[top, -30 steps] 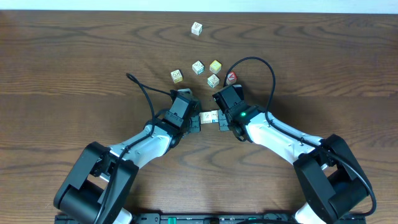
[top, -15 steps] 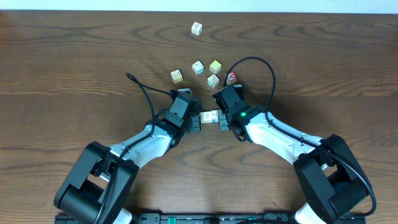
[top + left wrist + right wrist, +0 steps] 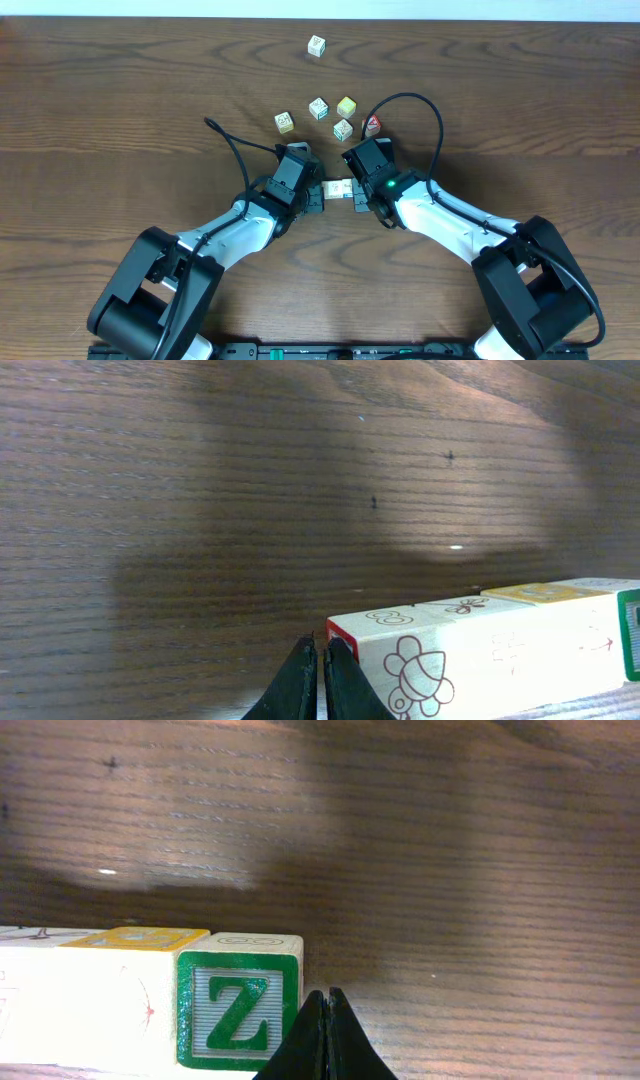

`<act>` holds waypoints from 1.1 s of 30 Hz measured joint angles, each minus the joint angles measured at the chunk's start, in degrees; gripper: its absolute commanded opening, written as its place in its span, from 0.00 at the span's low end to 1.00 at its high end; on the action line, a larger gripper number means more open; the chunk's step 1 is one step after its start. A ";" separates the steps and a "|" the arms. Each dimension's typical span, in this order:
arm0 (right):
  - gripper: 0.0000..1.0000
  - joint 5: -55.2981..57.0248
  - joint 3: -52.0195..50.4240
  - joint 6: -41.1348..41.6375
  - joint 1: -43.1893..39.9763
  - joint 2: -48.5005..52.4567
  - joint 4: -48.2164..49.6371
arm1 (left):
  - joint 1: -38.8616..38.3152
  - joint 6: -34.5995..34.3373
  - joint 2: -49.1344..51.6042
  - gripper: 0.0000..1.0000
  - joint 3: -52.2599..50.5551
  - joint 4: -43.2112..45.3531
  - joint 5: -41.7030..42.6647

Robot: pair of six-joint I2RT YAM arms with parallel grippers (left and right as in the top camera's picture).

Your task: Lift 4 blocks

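The left gripper (image 3: 319, 191) and right gripper (image 3: 357, 191), both pinched shut, sit against opposite ends of the block row (image 3: 338, 186). Loose blocks (image 3: 318, 107) lie beyond it.

Dark wood-grain table (image 3: 90, 110) — pale strip (image 3: 500, 8) beyond; soft glare.

The left arm (image 3: 232, 226) and the right arm (image 3: 445, 218) share one build: smooth white shells on the long links and matte black housings at every joint. Each rises from a bulky, rounded black base, the left base (image 3: 150, 292) and the right base (image 3: 530, 285) alike. A thin black cable (image 3: 232, 150) arcs out of the left wrist, and a longer black cable (image 3: 425, 105) makes a wide loop over the right wrist. A small green light (image 3: 388, 184) glows on the right arm's black wrist housing. The left gripper (image 3: 320, 650) has slim black fingers tapering to narrow tips; the right gripper (image 3: 328, 998) shows the same thin, dark wedge shape
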 measured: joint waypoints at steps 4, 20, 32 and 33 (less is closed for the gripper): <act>0.01 0.22 0.00 0.02 0.00 0.00 -0.24 | 0.00 0.00 0.02 0.08 0.00 0.07 0.46; 0.01 1.27 0.00 0.00 0.00 0.00 -0.26 | 0.00 -0.04 0.09 0.08 0.00 0.15 1.25; 0.01 1.75 0.00 0.39 0.00 0.00 1.03 | 0.00 -0.02 0.09 0.08 0.00 0.13 1.16; 0.01 1.75 0.00 0.42 0.00 0.00 1.03 | 0.00 -0.02 0.09 0.08 0.00 0.13 1.14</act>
